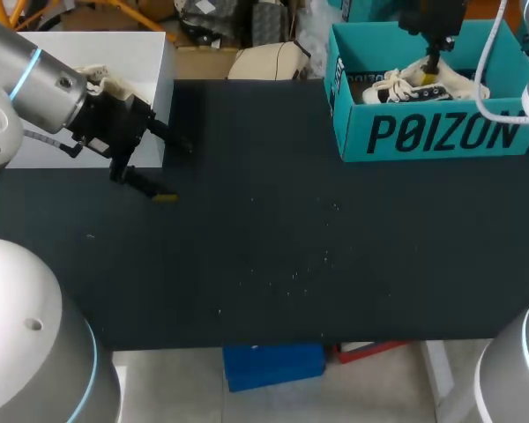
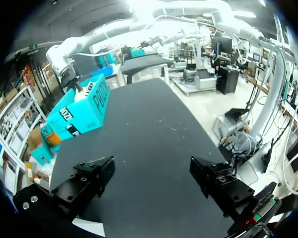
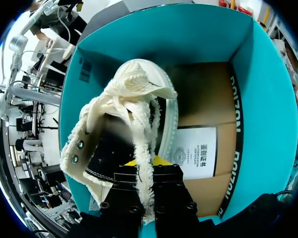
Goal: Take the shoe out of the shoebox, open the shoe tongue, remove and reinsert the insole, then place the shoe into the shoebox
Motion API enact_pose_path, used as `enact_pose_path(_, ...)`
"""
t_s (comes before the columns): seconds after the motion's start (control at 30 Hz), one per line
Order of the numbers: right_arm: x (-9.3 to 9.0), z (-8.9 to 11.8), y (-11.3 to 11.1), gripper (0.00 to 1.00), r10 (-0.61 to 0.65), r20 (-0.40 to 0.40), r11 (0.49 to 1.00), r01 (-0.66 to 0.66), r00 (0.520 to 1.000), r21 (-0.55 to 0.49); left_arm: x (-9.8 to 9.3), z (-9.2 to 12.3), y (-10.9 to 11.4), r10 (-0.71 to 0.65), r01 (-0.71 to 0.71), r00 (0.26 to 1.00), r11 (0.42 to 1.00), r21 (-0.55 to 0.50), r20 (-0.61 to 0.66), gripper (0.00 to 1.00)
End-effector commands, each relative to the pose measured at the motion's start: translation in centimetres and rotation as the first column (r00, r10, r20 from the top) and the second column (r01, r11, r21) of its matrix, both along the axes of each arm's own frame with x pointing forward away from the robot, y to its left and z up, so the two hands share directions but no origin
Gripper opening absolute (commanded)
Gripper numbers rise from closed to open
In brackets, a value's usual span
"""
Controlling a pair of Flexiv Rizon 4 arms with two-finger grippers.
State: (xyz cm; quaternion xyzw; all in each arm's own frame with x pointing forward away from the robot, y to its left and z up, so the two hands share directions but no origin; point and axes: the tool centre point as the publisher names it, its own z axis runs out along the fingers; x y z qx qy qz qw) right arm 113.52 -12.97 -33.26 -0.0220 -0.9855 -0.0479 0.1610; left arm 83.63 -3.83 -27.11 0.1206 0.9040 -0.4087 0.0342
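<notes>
A cream shoe [image 1: 423,84] with fleece lining lies inside the teal shoebox [image 1: 441,132] at the table's back right. My right gripper [image 1: 430,70] reaches down into the box. In the right wrist view the right gripper [image 3: 145,163] is shut on a strip of fleece at the opening of the shoe [image 3: 134,99], within the teal walls of the shoebox [image 3: 203,34]. At the left of the table my left gripper [image 1: 175,172] stands open and holds nothing. Seen from its wrist, the left gripper [image 2: 154,181] hovers above the dark mat with the shoebox [image 2: 77,111] far ahead.
A white box [image 1: 150,53] stands at the back left, just behind my left gripper. A printed card [image 3: 198,153] lies on the shoebox floor beside the shoe. Small pale crumbs [image 1: 317,256] dot the black mat [image 1: 273,220].
</notes>
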Motion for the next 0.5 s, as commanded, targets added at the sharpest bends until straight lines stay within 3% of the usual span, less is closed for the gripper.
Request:
enact_pose_path(0.03, 0.8, -1.0, -0.1, 0.00, 0.001, -0.021, 1.000, -0.001, 1.000, 0.002, 0.0, 0.0, 0.0, 0.000, 0.000, 1.000, 1.000, 0.004, -0.001, 1.00)
enact_pose_path(0.2, 0.8, -1.4, -0.3, 0.00, -0.006, -0.032, 1.000, 0.005, 0.999, -0.013, 0.0, 0.0, 0.0, 0.000, 0.000, 1.000, 1.000, 0.004, -0.001, 1.00)
enact_pose_path(0.27, 0.7, -1.5, -0.3, 0.44, -0.007, -0.036, 1.000, 0.007, 0.999, -0.019, 0.0, 0.0, 0.0, 0.000, 0.000, 1.000, 1.000, 0.004, -0.001, 1.00)
enact_pose_path(0.3, 0.7, -1.4, -0.3, 0.88, -0.014, -0.036, 1.000, 0.013, 0.999, -0.023, 0.0, 0.0, 0.0, 0.000, 0.000, 1.000, 1.000, 0.004, -0.001, 1.00)
enact_pose_path(0.33, 0.6, -1.0, -0.5, 1.00, -0.023, -0.026, 0.999, 0.023, 0.999, -0.034, 0.0, 0.0, 0.0, 0.000, 0.000, 1.000, 1.000, 0.004, -0.001, 1.00)
enact_pose_path(0.5, 1.0, 2.8, -0.5, 1.00, -0.016, 0.064, 0.997, 0.021, 0.998, -0.074, 0.0, 0.0, 0.0, 0.000, 0.000, 1.000, 1.000, 0.004, -0.001, 1.00)
